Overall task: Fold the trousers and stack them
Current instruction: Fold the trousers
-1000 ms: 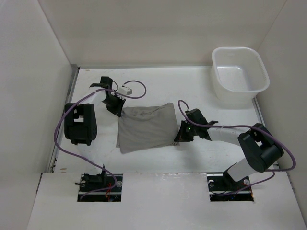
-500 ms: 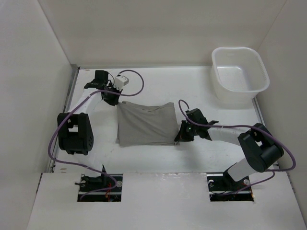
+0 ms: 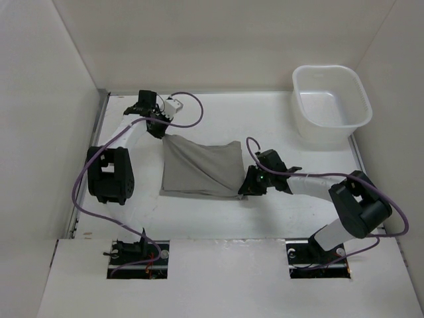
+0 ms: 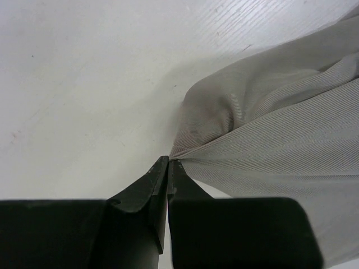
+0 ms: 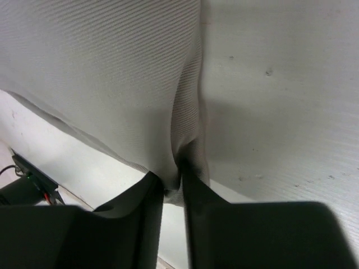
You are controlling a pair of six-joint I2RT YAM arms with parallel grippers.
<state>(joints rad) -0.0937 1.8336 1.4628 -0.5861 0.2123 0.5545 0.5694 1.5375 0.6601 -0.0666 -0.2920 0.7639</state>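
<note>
From above, the folded trousers (image 3: 202,169) are seen on the counter (image 3: 265,119), left of the white tub (image 3: 331,103). In the left wrist view, their corner is clenched by the left end effector (image 4: 168,171). In the right wrist view, a fold of their cloth is pinched by the right end effector (image 5: 173,188).

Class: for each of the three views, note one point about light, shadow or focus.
Top external: even, soft light, all sharp; the trousers throw only a thin shadow on the table. Left wrist: weave crisp, left gripper a featureless black shape, soft shadow left of the fold. Right wrist: right gripper dark and soft-edged, a grey shadow on the table right of the cloth ridge.
</note>
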